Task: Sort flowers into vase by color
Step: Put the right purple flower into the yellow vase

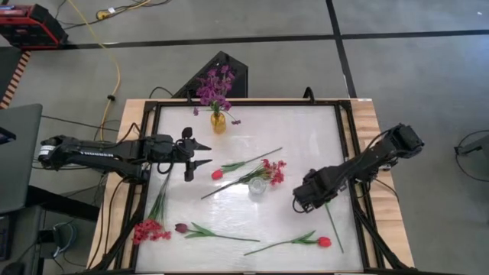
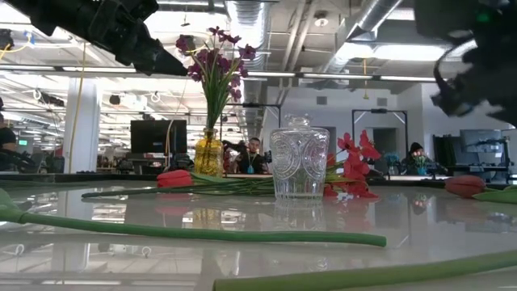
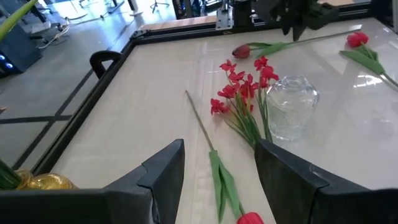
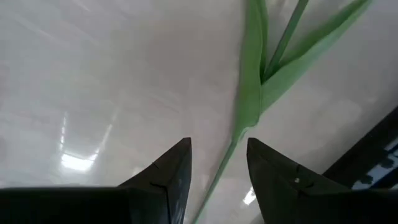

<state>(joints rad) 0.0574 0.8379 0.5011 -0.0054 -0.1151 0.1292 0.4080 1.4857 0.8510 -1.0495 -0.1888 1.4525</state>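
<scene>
Open-plan lab: exposed ceiling ducts (image 2: pixel 246 20), monitors (image 2: pixel 157 136).

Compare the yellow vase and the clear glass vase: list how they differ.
The yellow vase is amber and translucent; the clear glass vase is colourless with a pressed pattern.
The yellow vase holds purple flowers; the clear glass vase holds none, with red cluster flowers lying beside it on the table.
The yellow vase stands near the table's far edge; the clear glass vase stands near the middle.
Both stand upright.
</scene>
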